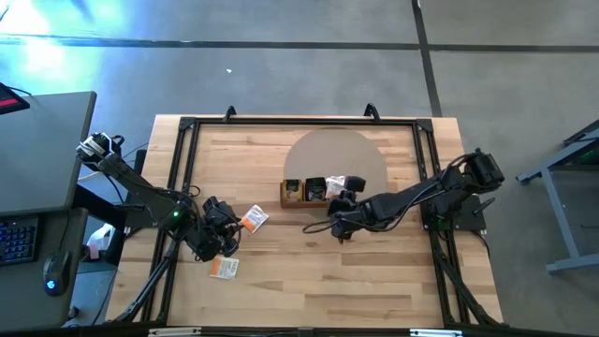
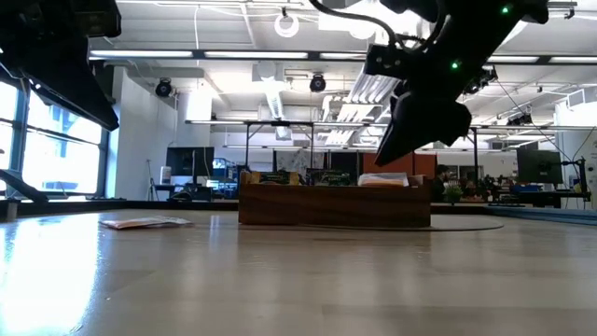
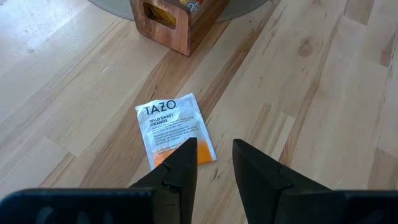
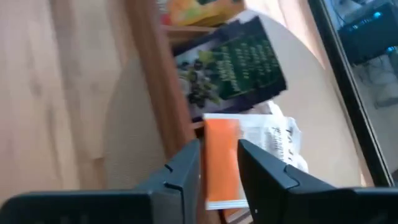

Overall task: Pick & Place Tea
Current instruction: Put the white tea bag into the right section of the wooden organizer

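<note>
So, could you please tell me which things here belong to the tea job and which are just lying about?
Job:
- tea packets on the table
- packets in the wooden tray

Lying about:
- keyboard
- mouse

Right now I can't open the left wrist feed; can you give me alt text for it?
A white-and-orange tea packet lies flat on the wooden table just ahead of the left hand, whose fingers stand apart and hold nothing. Beyond it, a corner of the wooden tray shows.

Bright overhead light, floor glare, blurred right-wrist view
</note>
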`<state>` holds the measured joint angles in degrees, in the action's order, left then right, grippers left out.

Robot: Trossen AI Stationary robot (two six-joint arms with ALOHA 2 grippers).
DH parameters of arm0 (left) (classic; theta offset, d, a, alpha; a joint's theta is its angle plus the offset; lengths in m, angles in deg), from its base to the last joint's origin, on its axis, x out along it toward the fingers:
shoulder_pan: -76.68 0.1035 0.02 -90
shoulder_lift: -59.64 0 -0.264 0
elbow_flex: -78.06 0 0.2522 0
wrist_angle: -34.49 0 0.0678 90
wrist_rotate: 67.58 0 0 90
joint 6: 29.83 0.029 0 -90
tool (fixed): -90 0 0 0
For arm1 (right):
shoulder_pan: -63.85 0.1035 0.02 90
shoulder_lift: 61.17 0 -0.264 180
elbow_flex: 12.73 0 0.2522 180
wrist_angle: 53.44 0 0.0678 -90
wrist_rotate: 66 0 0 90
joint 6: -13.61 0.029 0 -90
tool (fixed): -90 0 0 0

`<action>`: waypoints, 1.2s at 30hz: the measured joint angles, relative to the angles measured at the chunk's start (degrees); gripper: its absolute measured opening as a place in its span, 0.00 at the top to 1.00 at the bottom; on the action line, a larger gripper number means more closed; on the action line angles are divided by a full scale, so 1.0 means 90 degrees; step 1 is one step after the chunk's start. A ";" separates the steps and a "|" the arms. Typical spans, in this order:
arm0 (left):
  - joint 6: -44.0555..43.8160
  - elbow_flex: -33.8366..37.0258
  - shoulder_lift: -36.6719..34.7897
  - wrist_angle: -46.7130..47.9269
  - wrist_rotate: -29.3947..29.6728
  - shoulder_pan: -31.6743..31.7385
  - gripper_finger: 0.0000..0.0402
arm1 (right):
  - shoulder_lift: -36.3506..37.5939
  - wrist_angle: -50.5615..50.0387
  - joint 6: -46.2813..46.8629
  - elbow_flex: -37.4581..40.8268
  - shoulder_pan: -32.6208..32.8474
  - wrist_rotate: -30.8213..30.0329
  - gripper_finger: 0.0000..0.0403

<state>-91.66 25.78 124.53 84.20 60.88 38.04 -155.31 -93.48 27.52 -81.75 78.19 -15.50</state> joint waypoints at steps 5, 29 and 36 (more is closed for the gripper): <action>0.0000 0.0000 0.0000 -0.0002 -0.0005 0.0000 0.75 | 0.0000 -0.0101 0.0117 -0.0001 -0.0104 -0.0278 0.87; 0.0002 0.0000 0.0000 0.0002 0.0005 0.0000 0.75 | 0.0002 0.0837 0.0084 0.0871 -0.0624 0.0337 0.99; 0.0001 0.0000 0.0000 0.0005 0.0007 0.0000 0.75 | 0.0000 0.0891 -0.0170 0.0207 -0.0377 0.0361 0.99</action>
<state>-91.64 25.78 124.53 84.24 60.95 38.05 -155.31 -85.45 26.00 -79.89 74.80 -12.25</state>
